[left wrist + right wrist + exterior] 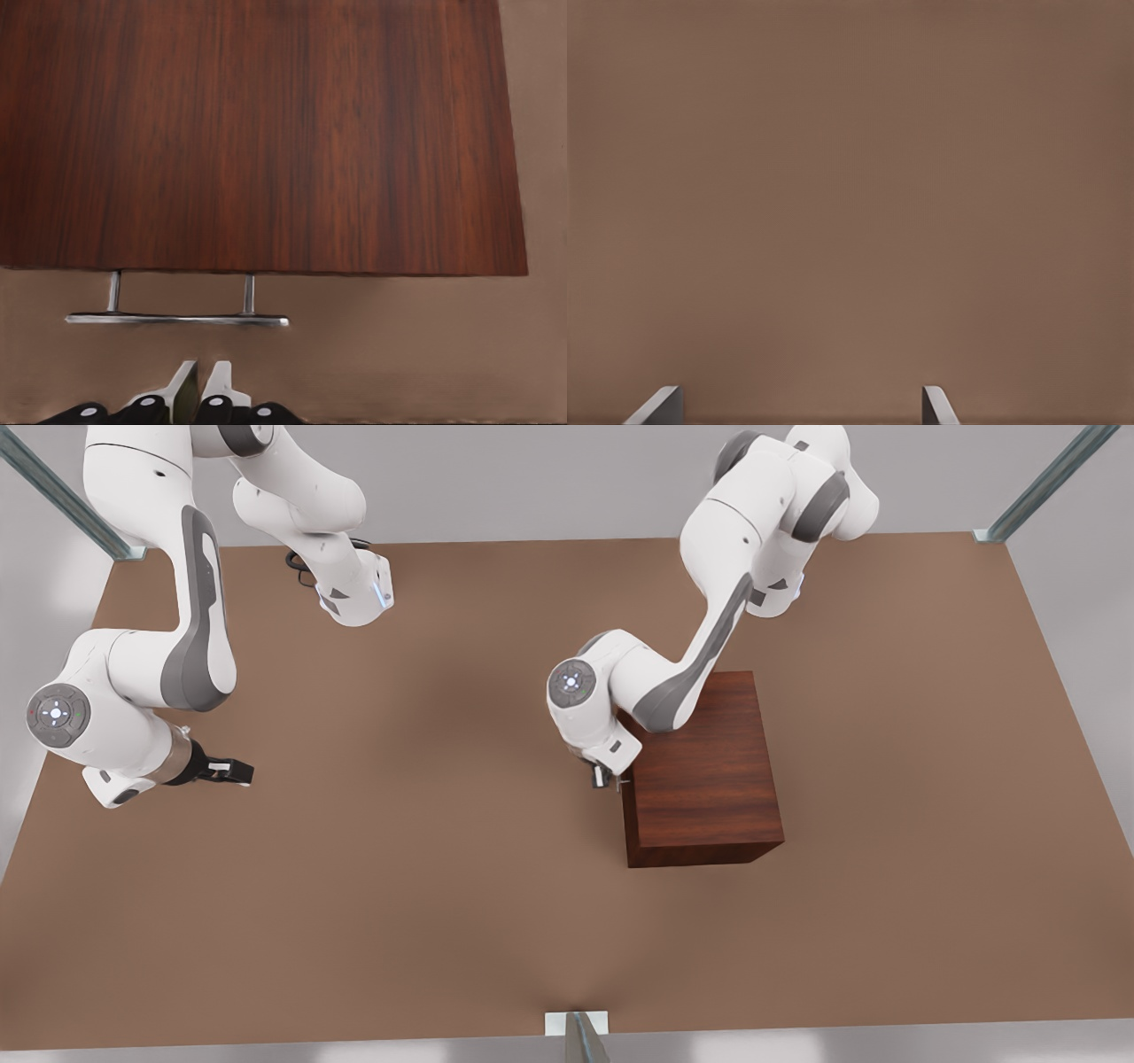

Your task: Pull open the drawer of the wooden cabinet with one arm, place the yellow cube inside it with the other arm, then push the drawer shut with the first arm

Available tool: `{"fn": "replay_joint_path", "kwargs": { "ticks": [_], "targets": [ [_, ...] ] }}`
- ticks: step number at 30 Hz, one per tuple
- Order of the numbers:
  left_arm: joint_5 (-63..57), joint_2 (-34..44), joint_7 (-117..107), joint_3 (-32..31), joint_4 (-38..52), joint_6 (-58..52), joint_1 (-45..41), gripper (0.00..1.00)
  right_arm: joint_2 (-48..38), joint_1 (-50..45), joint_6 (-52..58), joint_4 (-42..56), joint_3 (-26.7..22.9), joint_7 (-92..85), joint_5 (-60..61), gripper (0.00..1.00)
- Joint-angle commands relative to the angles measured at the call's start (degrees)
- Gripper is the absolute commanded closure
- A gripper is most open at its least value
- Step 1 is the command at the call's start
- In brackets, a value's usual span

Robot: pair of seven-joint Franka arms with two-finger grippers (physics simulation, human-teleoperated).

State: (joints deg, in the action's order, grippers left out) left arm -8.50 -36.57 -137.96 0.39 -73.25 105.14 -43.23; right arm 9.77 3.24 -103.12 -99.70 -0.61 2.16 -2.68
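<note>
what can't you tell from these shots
- Drawer: no seam shows on the wooden cabinet in the front view, so open or shut stays unclear.
- Handle: in the front view the left claw and arm cover it.
- Right claw, open, hangs over bare table; what it will pick up is unseen.

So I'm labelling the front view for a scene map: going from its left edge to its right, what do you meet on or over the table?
right gripper, open and waiting over the bare table → left gripper, shut, at the handle side of the wooden cabinet → wooden cabinet
</note>
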Motion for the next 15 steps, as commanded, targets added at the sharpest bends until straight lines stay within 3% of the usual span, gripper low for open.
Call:
{"fn": "replay_joint_path", "kwargs": {
  "ticks": [1,2,5,8,9,11,12,13,15],
  "targets": [
    [2.61,3.33,5.49,-0.03,0.91,-1.6,1.03,0.0,-0.01,0.01,0.02,0.03,-0.01,-0.93,0.04,0.0],
    [5.32,6.14,15.03,-0.04,0.91,-5.27,3.49,0.0,-0.01,0.01,0.02,0.03,-0.01,-0.93,0.04,0.0],
    [13.51,17.22,78.98,0.14,0.65,-21.18,21.42,0.0,-0.01,0.01,0.02,0.03,-0.01,-0.93,0.04,0.0],
    [12.72,17.93,116.81,0.84,1.09,-28.67,29.42,0.0,-0.1,0.01,0.02,0.03,-0.01,-0.93,0.04,0.0],
    [12.81,18.02,132.6,1.28,1.17,-28.41,32.84,0.0,-0.1,0.01,0.02,0.03,-0.01,-0.93,0.04,0.0],
    [12.9,18.11,140.51,2.52,1.26,-25.25,33.65,0.0,-0.01,0.01,0.02,0.03,-0.01,-0.93,0.04,0.0],
    [14.12,20.47,141.9,0.94,-1.62,-20.52,36.1,0.0,-0.01,0.01,0.02,0.03,-0.01,-0.93,0.04,0.0],
    [15.18,28.11,146.74,-3.46,-14.79,-8.48,40.06,0.0,-0.01,0.01,0.02,0.03,-0.01,-0.93,0.04,0.0],
    [14.92,27.69,146.48,-3.9,-13.59,-6.7,39.89,0.0,-0.01,0.01,0.02,0.03,-0.01,-0.93,0.04,0.0]
  ]
}}
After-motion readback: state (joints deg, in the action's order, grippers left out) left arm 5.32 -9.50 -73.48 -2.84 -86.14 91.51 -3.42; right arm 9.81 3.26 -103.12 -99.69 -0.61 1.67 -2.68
